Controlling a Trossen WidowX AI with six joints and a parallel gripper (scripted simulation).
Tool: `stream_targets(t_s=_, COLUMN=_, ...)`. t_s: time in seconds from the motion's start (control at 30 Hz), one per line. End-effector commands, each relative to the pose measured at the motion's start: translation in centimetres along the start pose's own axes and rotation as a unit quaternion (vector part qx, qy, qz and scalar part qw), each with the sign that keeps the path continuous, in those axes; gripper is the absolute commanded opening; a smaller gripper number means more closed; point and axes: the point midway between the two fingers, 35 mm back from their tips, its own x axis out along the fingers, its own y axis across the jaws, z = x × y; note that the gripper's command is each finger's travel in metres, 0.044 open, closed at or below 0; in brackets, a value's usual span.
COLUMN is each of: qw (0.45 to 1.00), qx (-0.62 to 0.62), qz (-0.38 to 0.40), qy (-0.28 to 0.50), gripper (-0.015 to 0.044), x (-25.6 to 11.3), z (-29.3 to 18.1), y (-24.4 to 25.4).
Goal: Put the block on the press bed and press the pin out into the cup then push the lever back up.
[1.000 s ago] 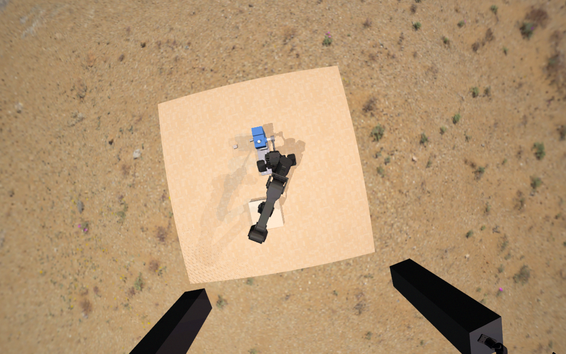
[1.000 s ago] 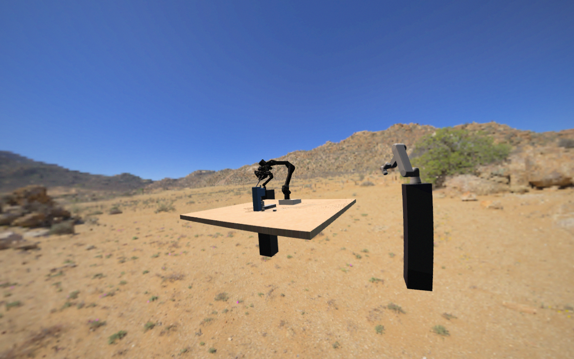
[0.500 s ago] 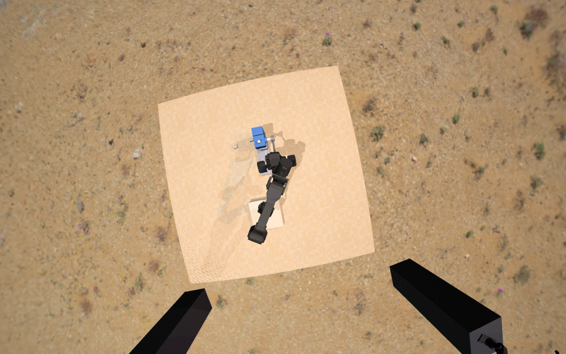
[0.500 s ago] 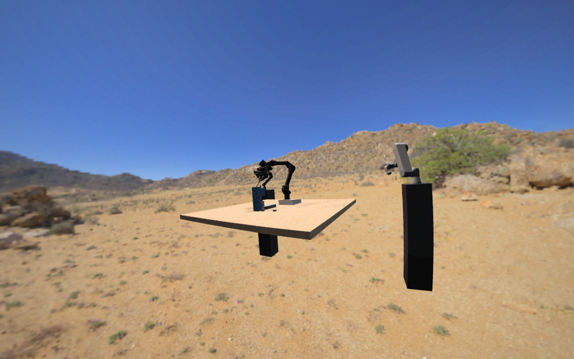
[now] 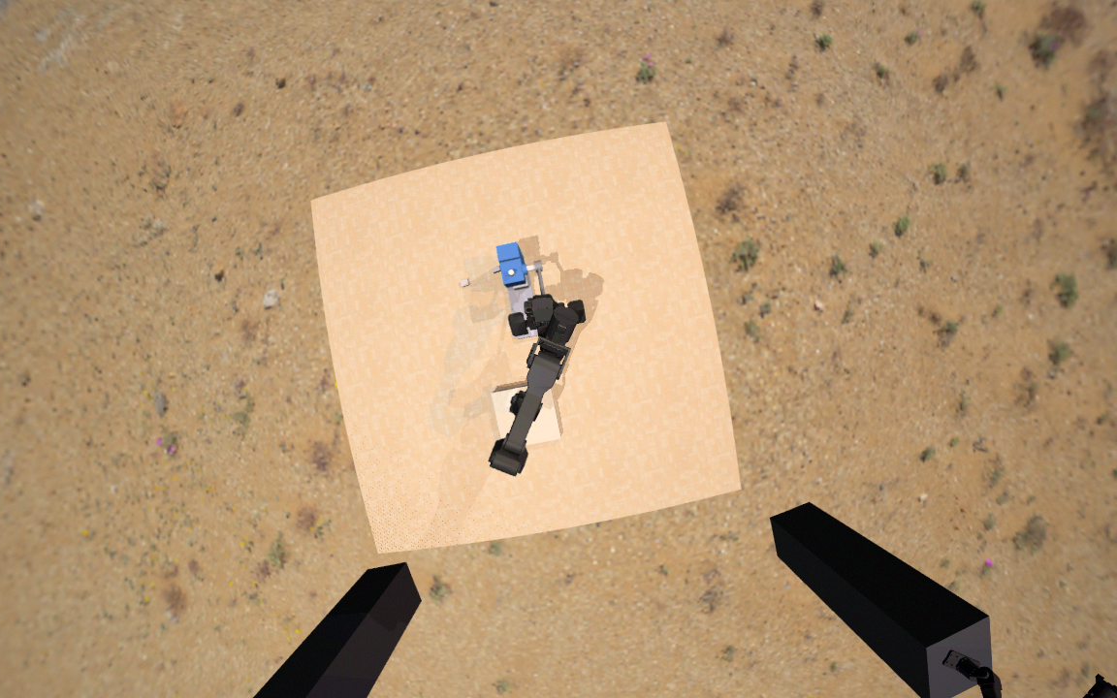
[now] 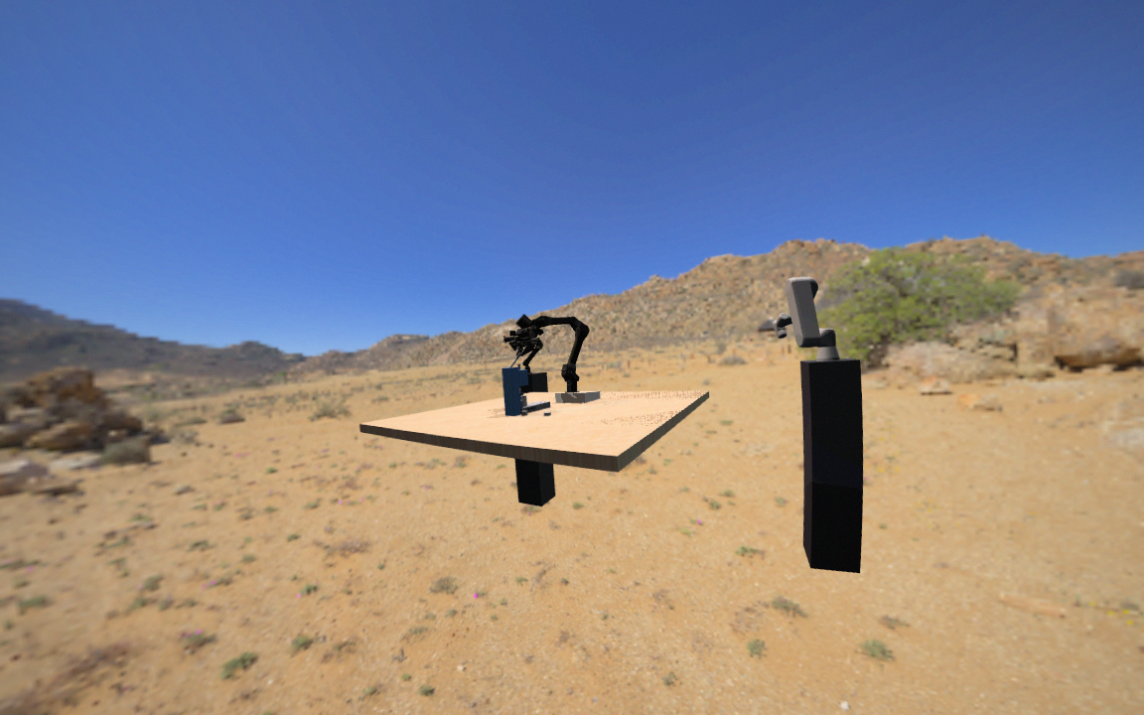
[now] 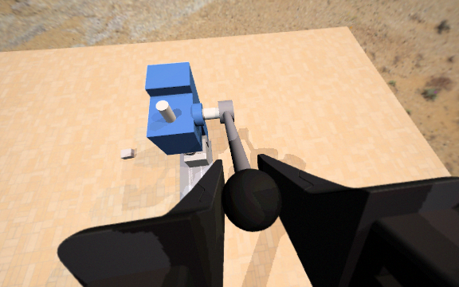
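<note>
Tan tabletop (image 5: 649, 347) (image 6: 549, 435) (image 7: 313, 80) stands amid scrubby desert (image 5: 892, 347) (image 6: 336, 578) (image 7: 425, 52).

Extends the arm (image 5: 521, 425) (image 6: 580, 332) in a raised arch, with the elbow high and the forearm reaching forward. Angles the wrist (image 5: 558, 323) (image 6: 533, 322) downward at the far end of the arch. Holds the pincer (image 5: 539, 310) (image 6: 528, 357) (image 7: 240, 162) closed on the lever knob (image 7: 252, 200), with one finger on each side and the fingertips parted by the grip, directed toward the lever's pivot end.
</note>
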Motion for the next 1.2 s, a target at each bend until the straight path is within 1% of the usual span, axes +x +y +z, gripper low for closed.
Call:
stream_targets(t_s=0.0, qw=1.000, qx=0.004, qz=0.000, qy=0.012, gripper=0.0000, x=0.1, z=-1.0, y=0.0)
stream_targets(t_s=1.17, qw=1.000, qx=0.004, qz=0.000, qy=0.013, gripper=0.0000, x=0.5, z=-2.6, y=0.0)
